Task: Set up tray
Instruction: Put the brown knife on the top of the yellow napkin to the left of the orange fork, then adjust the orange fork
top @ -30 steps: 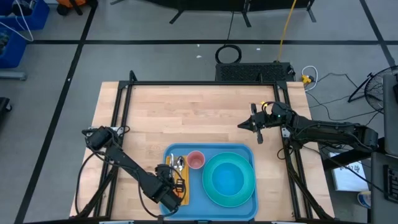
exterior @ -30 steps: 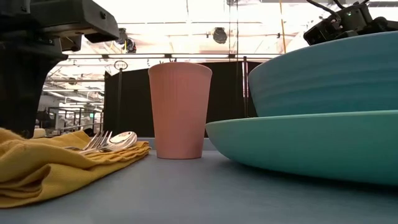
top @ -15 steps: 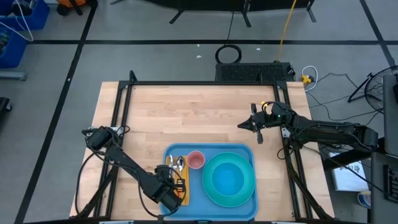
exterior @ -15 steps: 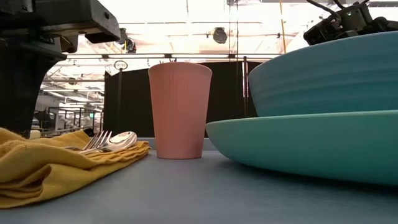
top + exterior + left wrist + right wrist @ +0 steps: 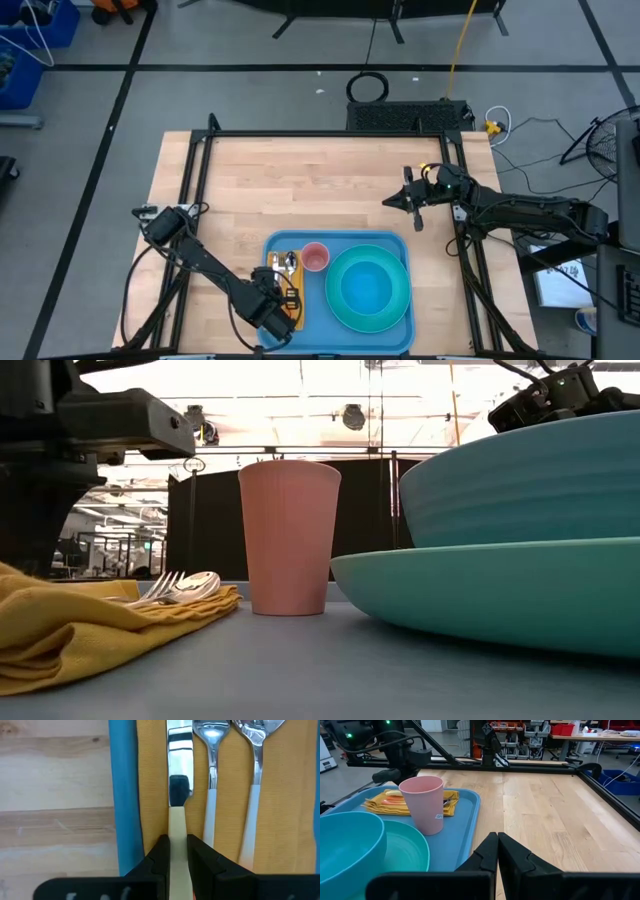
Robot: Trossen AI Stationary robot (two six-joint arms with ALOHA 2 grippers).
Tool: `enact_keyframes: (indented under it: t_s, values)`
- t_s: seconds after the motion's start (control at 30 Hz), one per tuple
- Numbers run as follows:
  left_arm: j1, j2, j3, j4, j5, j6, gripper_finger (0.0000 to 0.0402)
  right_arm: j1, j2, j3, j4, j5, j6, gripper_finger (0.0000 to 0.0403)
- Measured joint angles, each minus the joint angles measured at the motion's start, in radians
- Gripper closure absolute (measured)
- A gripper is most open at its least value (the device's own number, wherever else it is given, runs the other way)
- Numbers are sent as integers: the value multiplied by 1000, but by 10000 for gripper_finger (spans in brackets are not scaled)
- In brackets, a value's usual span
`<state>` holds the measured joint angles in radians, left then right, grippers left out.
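The blue tray (image 5: 320, 305) lies at the table's near edge. On it a yellow napkin (image 5: 280, 795) carries a knife (image 5: 179, 760), a spoon (image 5: 212, 770) and a fork (image 5: 255, 770), next to a pink cup (image 5: 315, 257) and a turquoise bowl (image 5: 368, 288) resting on a plate (image 5: 500, 590). My left gripper (image 5: 272, 300) is over the napkin's near part, shut on the knife. My right gripper (image 5: 388, 203) hovers shut above bare wood beyond the tray's far right corner. My left gripper pinches the knife's cream handle (image 5: 177, 832) between its two fingers (image 5: 161, 852), nearer the handle's blade end. The fingers point down onto the knife. The knife lies flat on the napkin, its blade toward the table's far edge.
The tray's raised left rim (image 5: 122, 795) runs close beside the napkin. The cup (image 5: 422, 802) stands upright between napkin and bowl. A black frame (image 5: 300, 135) borders the table. Bare wood (image 5: 300, 190) stretches beyond the tray.
In the low view my left arm's wrist has sunk a little over the napkin. The cutlery, cup, bowl and plate stand as before.
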<state>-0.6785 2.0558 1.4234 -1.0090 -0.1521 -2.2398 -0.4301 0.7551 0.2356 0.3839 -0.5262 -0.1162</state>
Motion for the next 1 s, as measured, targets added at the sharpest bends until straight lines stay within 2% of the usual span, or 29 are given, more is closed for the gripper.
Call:
enact_keyframes:
  t_s: [0.3, 0.53, 0.67, 0.8, 1.0]
  values:
    - [-1, 2, -3, 8, -24, 0, 357, 0, 0, 0, 0, 0, 0, 399]
    - [-1, 4, 0, -4, -32, 12, 241, 0, 0, 0, 0, 0, 0, 399]
    - [0, 9, 20, -70, -31, 41, 202, 0, 0, 0, -1, 0, 0, 399]
    - [0, 9, 45, -131, -15, 69, 193, 0, 0, 0, -1, -1, 0, 399]
    - [0, 8, 58, -176, -25, 98, 202, 0, 0, 0, -1, -1, 0, 399]
